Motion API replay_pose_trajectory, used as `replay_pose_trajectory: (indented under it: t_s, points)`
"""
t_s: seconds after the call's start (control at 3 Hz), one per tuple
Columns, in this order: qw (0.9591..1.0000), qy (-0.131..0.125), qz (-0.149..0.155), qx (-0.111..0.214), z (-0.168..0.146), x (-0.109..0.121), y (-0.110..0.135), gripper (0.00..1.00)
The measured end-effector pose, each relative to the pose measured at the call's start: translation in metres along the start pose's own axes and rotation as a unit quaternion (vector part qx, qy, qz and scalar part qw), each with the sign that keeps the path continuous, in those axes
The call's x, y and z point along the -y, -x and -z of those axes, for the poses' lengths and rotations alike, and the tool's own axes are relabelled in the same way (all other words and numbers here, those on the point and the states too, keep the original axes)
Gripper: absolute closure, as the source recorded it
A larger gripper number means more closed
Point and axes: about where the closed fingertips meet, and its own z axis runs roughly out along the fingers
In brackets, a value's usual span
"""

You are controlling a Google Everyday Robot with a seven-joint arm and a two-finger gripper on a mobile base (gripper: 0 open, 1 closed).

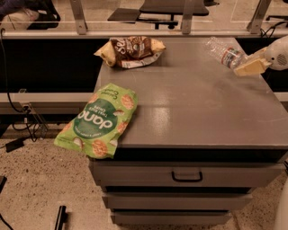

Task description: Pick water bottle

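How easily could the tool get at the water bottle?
It already has: the tool is at the table's far right corner, gripping the water bottle and lifting it.

You are looking at an office-type workspace. The work surface is the flat top of a grey metal filing cabinet (pixel 202 117), with stacked drawers and a black pull handle (pixel 186 176) on the top one. It stands on a speckled hard floor (pixel 31 188), and black cables (pixel 28 117) trail along the left. Behind it run grey metal partition posts (pixel 79 16) and what seems to be a dark office chair base (pixel 157 11). The robot's cream-coloured gripper (pixel 243 68) reaches in over the cabinet's far right corner.
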Motion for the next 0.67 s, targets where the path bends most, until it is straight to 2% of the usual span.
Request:
replay_pose_trajectory:
  t_s: [0.33,0.67]
  points:
    - [0.998,0.024,0.042,0.041,0.0163,-0.0188,0.0314,1.0]
    - [0.998,0.024,0.042,0.041,0.0163,-0.0188,0.0314,1.0]
